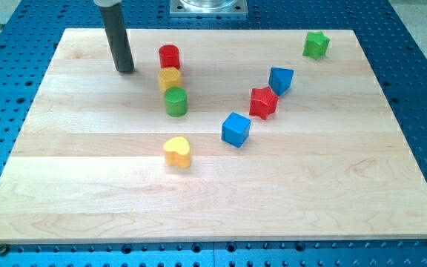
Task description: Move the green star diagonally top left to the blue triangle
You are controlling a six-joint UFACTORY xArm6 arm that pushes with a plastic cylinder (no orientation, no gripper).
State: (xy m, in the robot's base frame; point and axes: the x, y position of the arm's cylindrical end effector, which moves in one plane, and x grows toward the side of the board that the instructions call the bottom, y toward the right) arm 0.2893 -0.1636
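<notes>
Nothing done yet, as far as I can judge: green star [316, 44] sits at view's top right, well apart from blue triangle [280, 79]. No fingers on this rig, so nothing held; my tip [125, 70] rests far left, beside red cylinder [169, 56]

We seem to be in a robotics lab: a wooden board [213, 185] rests on a blue perforated metal bench [421, 89].
</notes>
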